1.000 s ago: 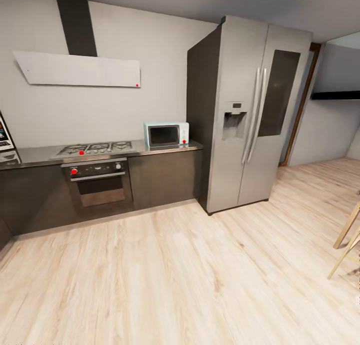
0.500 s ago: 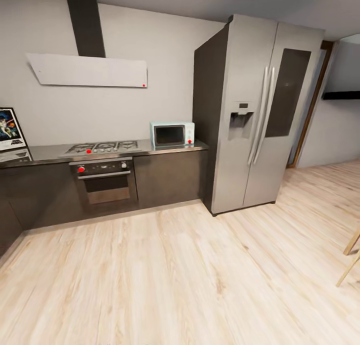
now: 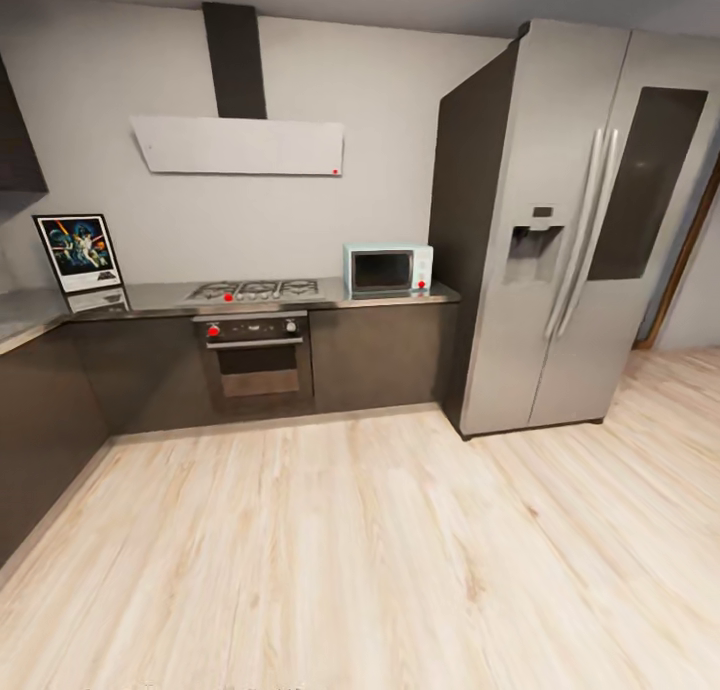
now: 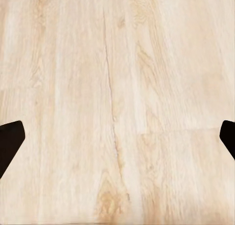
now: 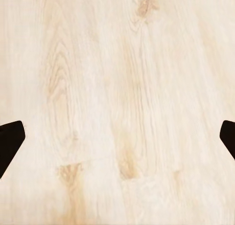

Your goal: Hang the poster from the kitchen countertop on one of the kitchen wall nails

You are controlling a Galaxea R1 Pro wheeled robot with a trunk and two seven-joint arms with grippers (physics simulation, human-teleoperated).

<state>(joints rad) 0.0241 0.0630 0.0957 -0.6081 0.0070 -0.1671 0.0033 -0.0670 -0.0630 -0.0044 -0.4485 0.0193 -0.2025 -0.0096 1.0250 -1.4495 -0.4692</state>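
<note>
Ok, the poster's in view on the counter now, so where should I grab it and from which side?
Probably by the frame's side edges, coming from the front. The poster stands upright on the countertop, seemingly leaning against the wall, so its back is blocked; its thin black frame suits a pinch. Both grippers are open above the floor.

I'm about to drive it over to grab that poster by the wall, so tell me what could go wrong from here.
1. The poster leans upright against the wall at the countertop corner; a nudge could tip it flat.
2. The cabinet run along the left side narrows the approach, so the base might clip it.
3. The gas hob sits close beside the poster, so a reaching arm could brush it.
4. No nail is discernible on the wall, so the hanging spot is unconfirmed.
</note>
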